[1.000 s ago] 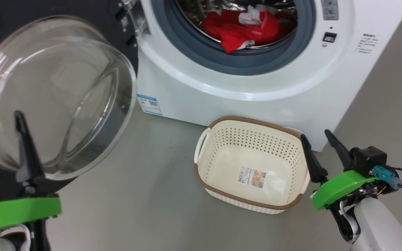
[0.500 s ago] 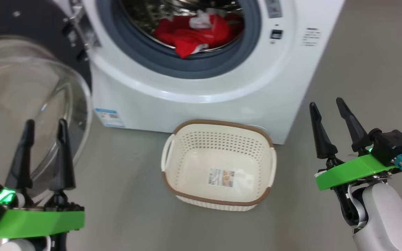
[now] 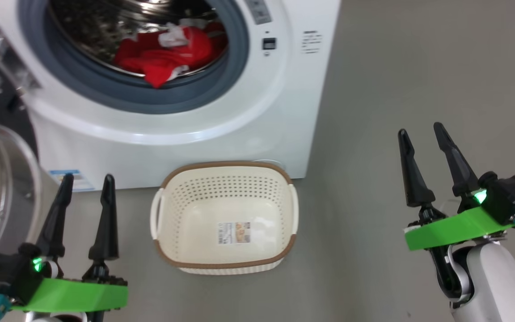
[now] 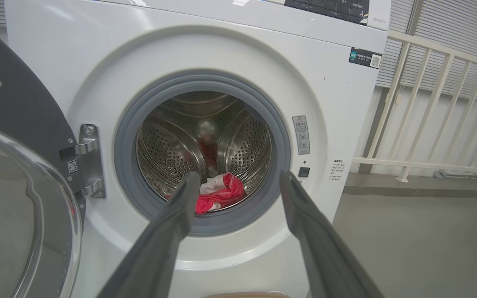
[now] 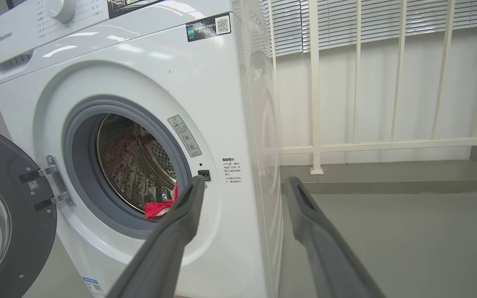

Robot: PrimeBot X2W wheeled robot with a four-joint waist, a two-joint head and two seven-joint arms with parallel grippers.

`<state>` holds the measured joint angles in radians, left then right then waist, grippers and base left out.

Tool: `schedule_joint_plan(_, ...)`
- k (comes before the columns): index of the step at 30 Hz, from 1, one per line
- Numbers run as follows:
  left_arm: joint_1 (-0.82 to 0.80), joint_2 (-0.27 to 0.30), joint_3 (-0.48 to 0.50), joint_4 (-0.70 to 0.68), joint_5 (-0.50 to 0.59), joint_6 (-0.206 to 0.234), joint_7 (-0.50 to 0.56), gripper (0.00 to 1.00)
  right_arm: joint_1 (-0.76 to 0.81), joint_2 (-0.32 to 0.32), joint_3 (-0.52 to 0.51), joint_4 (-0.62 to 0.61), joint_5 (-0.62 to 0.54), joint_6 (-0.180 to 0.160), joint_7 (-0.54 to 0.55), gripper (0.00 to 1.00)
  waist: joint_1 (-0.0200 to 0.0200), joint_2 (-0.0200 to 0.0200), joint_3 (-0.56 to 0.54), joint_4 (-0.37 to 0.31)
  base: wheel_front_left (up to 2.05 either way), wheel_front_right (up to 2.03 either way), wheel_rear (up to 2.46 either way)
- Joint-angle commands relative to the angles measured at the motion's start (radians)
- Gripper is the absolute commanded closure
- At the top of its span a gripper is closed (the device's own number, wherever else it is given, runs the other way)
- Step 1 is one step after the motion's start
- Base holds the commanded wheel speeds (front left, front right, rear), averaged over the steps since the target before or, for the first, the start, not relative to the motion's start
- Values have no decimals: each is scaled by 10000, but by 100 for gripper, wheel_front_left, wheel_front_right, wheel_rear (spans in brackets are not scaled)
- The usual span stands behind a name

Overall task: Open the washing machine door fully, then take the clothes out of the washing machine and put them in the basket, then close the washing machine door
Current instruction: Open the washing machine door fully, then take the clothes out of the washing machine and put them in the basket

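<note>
The washing machine door (image 5: 19,231) stands swung out wide to the left on its hinge, so the mouth of the washing machine (image 3: 186,129) is clear to reach into. The clothes (image 3: 163,51) lie in a red heap low in the steel drum, close to the front, with one fold drooping onto the grey gasket. The basket (image 3: 226,190) sits on the floor (image 3: 396,89) just in front of the machine, below the opening, with nothing in it but its paper label.

Both arms hang back from the machine. The left fingers (image 3: 104,223) are spread apart and hold nothing, and the right fingers (image 3: 412,174) are likewise parted and bare, well off to the side of the basket.

The clothes look soft, limp and light, so weight should be no trouble. I would expect them to sag, trail and perhaps drag across the rubber lip on the way out. The best hold seems to be a deep pinch into the thick bunched part at the front of the heap, not a thin white trim edge, which could slip free. As the heap may be more than one piece, a single pull might bring only part of it.
</note>
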<state>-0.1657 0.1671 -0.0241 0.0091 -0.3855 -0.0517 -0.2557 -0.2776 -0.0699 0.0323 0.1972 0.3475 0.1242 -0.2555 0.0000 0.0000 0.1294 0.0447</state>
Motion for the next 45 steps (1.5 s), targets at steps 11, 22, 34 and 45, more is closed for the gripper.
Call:
schedule_joint_plan(11, 713, -436, 1238, 395, 999, -299, -60, 0, 688, 133, 161, -465, -130, 65, -63, 0, 0, 0, -355, -1296, 0, 0, 0)
schedule_joint_plan(22, 1001, -810, 1742, 947, 1419, -603, -60, 0, 1459, 186, 153, -707, -390, 65, -63, 0, 0, 0, -652, -1391, 0, 0, 0)
schedule_joint_plan(34, 1301, -964, 1838, 1208, 1695, -765, -60, 0, 1792, 195, -92, -711, -455, 65, -63, 0, 0, 0, -957, -1295, 0, 0, 0)
schedule_joint_plan(45, 1380, -1056, 2025, 1391, 1534, -785, -60, 0, 1572, -26, -98, -301, -188, 65, -63, 0, 0, 0, -987, -1319, 0, 0, 0)
